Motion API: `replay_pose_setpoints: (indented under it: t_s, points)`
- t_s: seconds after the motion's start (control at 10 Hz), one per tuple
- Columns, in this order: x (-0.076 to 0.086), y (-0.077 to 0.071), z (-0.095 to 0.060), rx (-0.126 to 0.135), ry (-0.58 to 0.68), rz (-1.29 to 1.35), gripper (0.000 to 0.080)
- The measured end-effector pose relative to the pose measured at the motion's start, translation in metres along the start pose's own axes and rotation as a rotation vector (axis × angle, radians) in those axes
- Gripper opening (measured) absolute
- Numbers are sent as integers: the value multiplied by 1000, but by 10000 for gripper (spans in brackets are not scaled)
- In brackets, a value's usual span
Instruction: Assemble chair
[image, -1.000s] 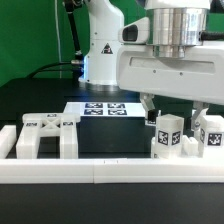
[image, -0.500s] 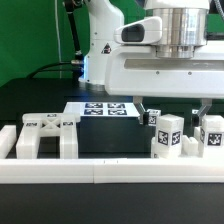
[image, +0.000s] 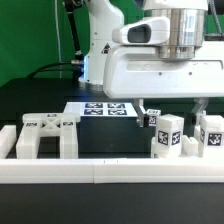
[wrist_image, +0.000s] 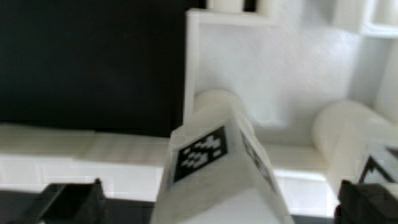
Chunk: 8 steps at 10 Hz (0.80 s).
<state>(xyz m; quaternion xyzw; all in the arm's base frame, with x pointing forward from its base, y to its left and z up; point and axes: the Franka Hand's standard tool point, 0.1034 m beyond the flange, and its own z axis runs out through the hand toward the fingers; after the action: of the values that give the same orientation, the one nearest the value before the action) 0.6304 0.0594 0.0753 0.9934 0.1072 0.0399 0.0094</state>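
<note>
Chair = partly assembled, two posts set in the white seat piece. Tagged post (image: 167, 136) stands upright on the white seat piece, ext view's right, just behind the border rail (image: 100, 172). Second post (image: 211, 135) is upright just beside it, further to ext view's right, w/ a small gap btwn them. Legged frame (image: 45, 136) sits well apart at ext view's left, same row along the rail, tags on its top face.

Gripper (image: 172, 112) hangs over the tagged post w/ jaws spread wide, one finger each side of the post top. Wrist view confirms: the post's tag (wrist_image: 206, 150) is centred btwn the two dark fingertips (wrist_image: 71, 203), clear gap both sides, no contact, so it's not clamped on anything. There's also a flat white piece (wrist_image: 249, 60) beyond the post in wrist view, the seat.

Marker board (image: 105, 108) lies flat on the table farther back, btwn frame and posts. Arm body (image: 160, 70) fills the upper right of ext view.
</note>
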Motion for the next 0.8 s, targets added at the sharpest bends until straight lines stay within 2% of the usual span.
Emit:
replay_pose_setpoints:
  t_s: [0.2,0.3,0.4,0.5,0.6,0.7,0.8]
  points:
    - [0,2,0,-5,-2,-118,649]
    - [-1,4,1,-5,-4,-130,602]
    - [-1,3,1,-5,-4,-128,602]
    - [-1,3,1,-5,-4,-128,426]
    - [-1,3,1,-4,-4,-120,426]
    - [-1,3,0,-4,-3,-104,291]
    - [-1,3,0,-3,-3,-103,291]
